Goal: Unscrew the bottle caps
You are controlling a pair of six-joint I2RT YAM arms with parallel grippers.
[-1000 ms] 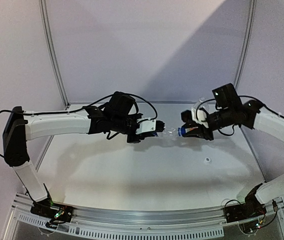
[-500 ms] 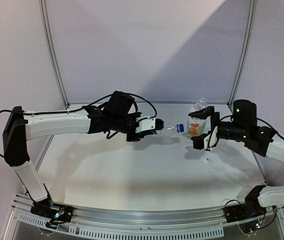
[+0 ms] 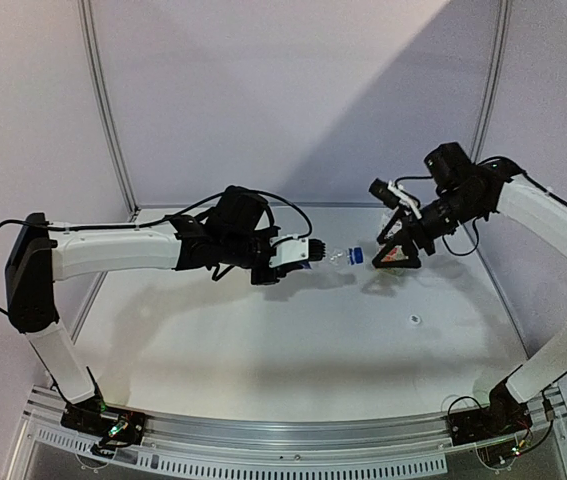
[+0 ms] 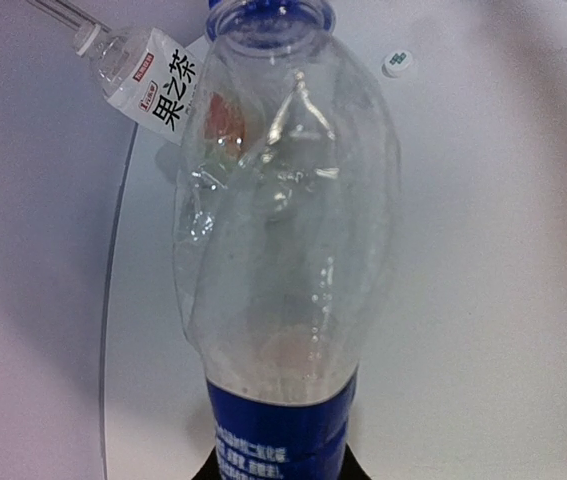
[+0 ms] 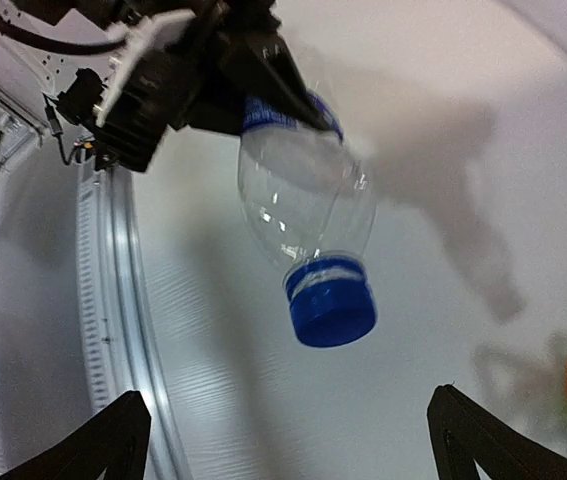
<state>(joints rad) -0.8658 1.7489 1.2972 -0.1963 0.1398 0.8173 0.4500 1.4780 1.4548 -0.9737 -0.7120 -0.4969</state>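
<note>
Blue cap still on, right jaws wide apart before it.

From above, the left gripper is clamped on the Pepsi bottle, held level over the table; the right gripper gapes just beyond the blue cap. Left wrist: a small white cap lies loose on the table, the wider bottle beyond. Right wrist: nothing touches the blue cap, so roughly half remains, I'd say.
</note>
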